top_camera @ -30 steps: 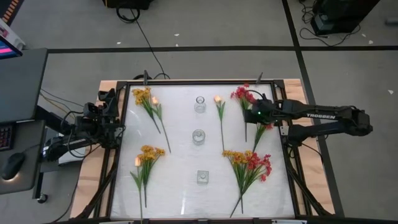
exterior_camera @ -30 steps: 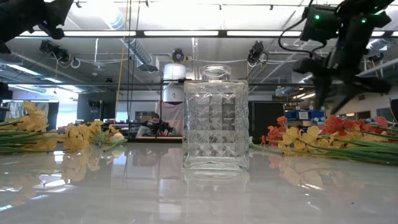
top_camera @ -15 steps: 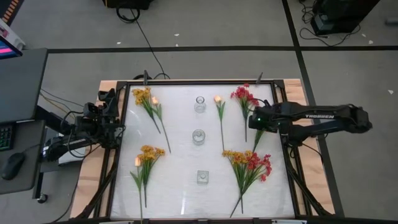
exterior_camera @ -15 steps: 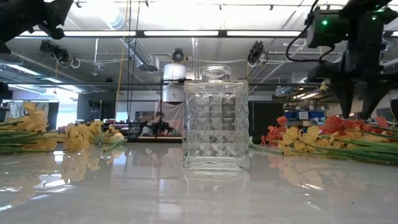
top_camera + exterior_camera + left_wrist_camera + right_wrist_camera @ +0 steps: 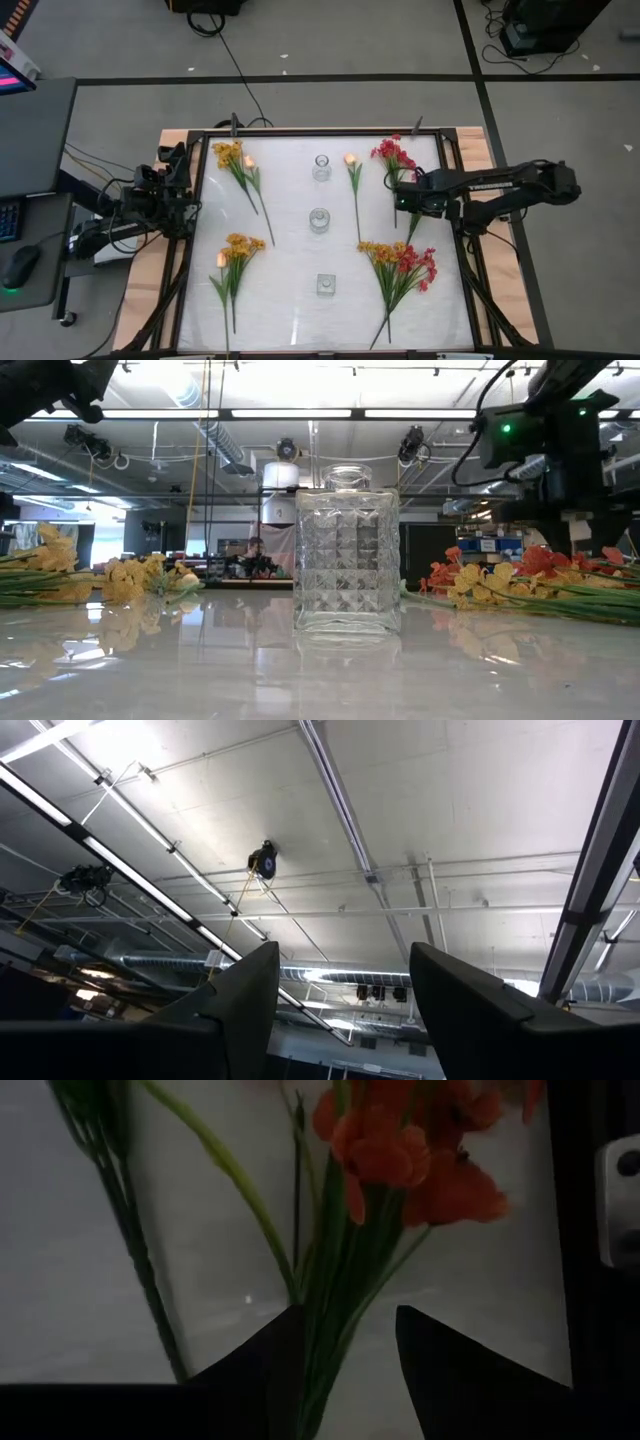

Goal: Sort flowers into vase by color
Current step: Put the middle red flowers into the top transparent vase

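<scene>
**Hovering over the red sprig at the table's right edge**

Reaching in from the right, the right gripper (image 5: 398,196) hangs over the stem of a red flower sprig (image 5: 390,153) lying near the far right corner of the white table (image 5: 290,290). In the right wrist view its two dark fingers (image 5: 268,1370) stand apart with the green stalk and red blossoms (image 5: 400,1155) running between them; nothing is clamped. The left gripper (image 5: 160,205) waits off the table's left edge, its jaws apart and pointed at the ceiling. Three glass vases (image 5: 320,219) stand in a row down the middle. Yellow-orange sprigs (image 5: 238,168) lie to the left, a single peach bud (image 5: 351,160) lies beside the far vase, and a mixed red and yellow bunch (image 5: 400,265) lies at near right.
</scene>
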